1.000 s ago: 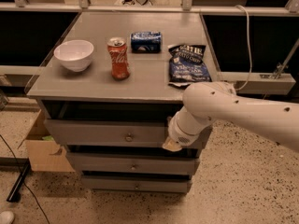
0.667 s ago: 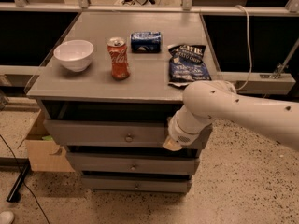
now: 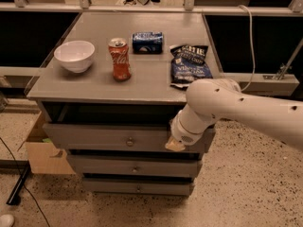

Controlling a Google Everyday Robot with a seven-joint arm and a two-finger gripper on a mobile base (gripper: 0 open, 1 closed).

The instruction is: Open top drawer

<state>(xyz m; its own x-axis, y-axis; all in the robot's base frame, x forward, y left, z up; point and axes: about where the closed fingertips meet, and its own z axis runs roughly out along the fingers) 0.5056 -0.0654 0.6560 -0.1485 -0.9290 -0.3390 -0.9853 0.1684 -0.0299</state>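
Opening the wide grey wooden top drawer [image 3: 94,137] is the step in hand, and the drawer sits at the centre of the frame, directly under the flat grey desk [image 3: 151,86], above two shorter grey lower drawers [image 3: 135,167]. A dark gap shows between its front and the desk edge, so it looks partly drawn out, though I judge there is more travel to go.

At centre right, the end effector [image 3: 174,144] at the tip of the white arm [image 3: 227,108] is against the right part of the drawer front, well to the right of the small round metal knob [image 3: 129,141]. The thick wrist hides most of it; it is shut, but I cannot tell whether it has hold of anything.

Because the contact is off-centre, the pull should go straight out along the runners, level and slow, or the drawer may twist and bind. A gentle pull also spares the upright red cola can [image 3: 120,59] and the white ceramic bowl [image 3: 74,56] in the upper left.
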